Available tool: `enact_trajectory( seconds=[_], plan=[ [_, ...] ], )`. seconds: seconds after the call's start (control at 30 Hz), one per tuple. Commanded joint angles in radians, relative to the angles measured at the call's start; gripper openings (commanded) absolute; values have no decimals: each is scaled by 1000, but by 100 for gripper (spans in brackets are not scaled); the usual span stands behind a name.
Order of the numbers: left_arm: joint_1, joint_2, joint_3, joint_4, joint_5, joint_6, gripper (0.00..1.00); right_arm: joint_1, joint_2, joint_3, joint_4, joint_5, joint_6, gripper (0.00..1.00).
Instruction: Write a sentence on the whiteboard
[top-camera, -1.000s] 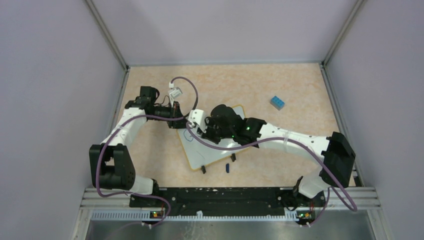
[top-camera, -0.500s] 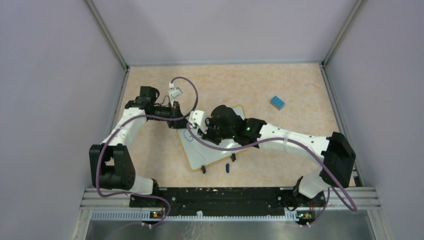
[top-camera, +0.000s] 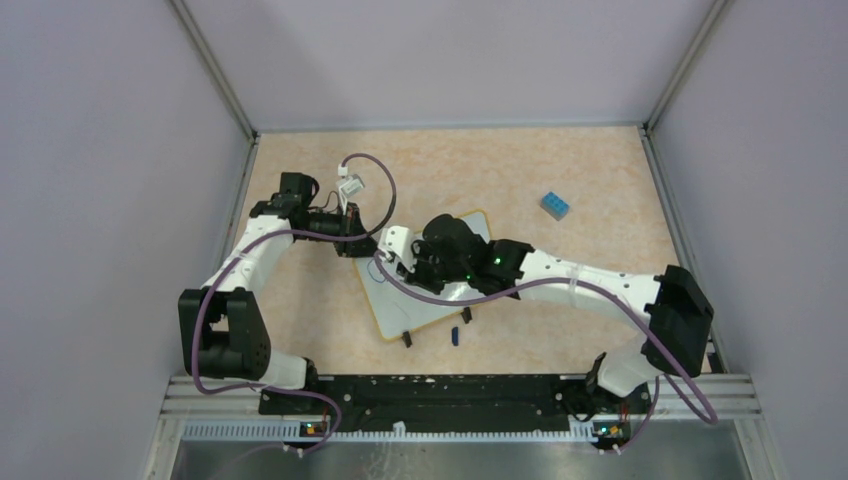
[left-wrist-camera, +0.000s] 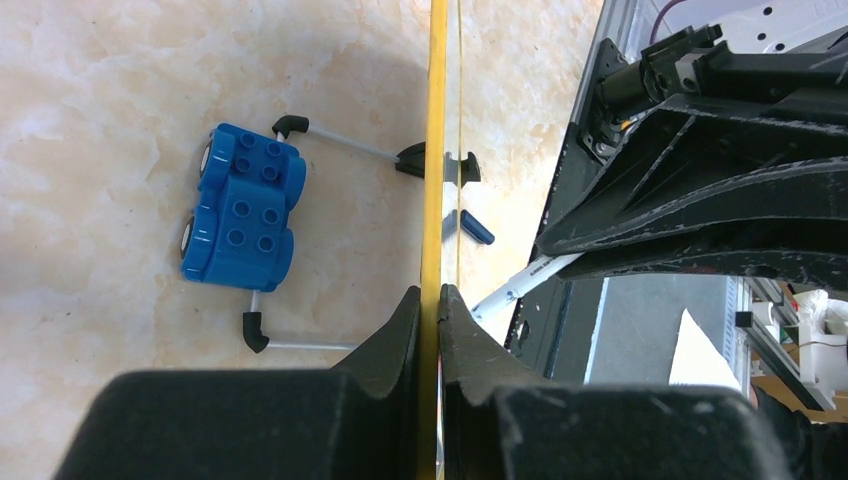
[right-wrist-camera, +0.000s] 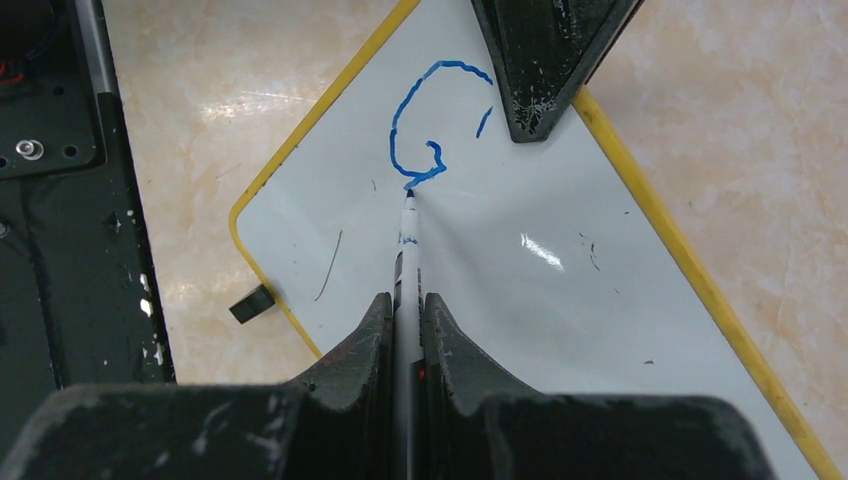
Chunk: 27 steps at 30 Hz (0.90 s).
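The whiteboard (top-camera: 420, 300) stands tilted on the table, white with a yellow rim. My left gripper (top-camera: 352, 243) is shut on its far-left corner; in the left wrist view the jaws (left-wrist-camera: 430, 292) pinch the yellow rim (left-wrist-camera: 433, 150) edge-on. My right gripper (top-camera: 392, 252) is over the board, shut on a white marker (right-wrist-camera: 408, 250). The marker's tip touches the board (right-wrist-camera: 520, 300) at the end of a blue "G" (right-wrist-camera: 425, 135). That "G" and a short blue stroke beside it are the only lettering I see. The left finger (right-wrist-camera: 540, 60) shows at the board's corner.
A blue studded block (top-camera: 556, 206) sits at the back right, also in the left wrist view (left-wrist-camera: 240, 215). A blue marker cap (top-camera: 454, 335) lies by the board's near edge. Black clip feet (top-camera: 406, 339) stick out there. The enclosure walls stand on three sides.
My right gripper with the marker has shifted slightly nearer and rightward across the board. The left arm and the board have not moved.
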Motion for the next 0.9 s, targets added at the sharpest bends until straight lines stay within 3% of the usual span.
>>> enact_trajectory(
  seconds=[0.0, 0.87],
  plan=[
    [3, -12, 4, 11, -50, 10, 0, -23, -89, 13, 15, -14, 21, 0],
    [3, -11, 6, 13, -41, 10, 0, -56, -43, 23, 26, 65, 36, 0]
  ],
)
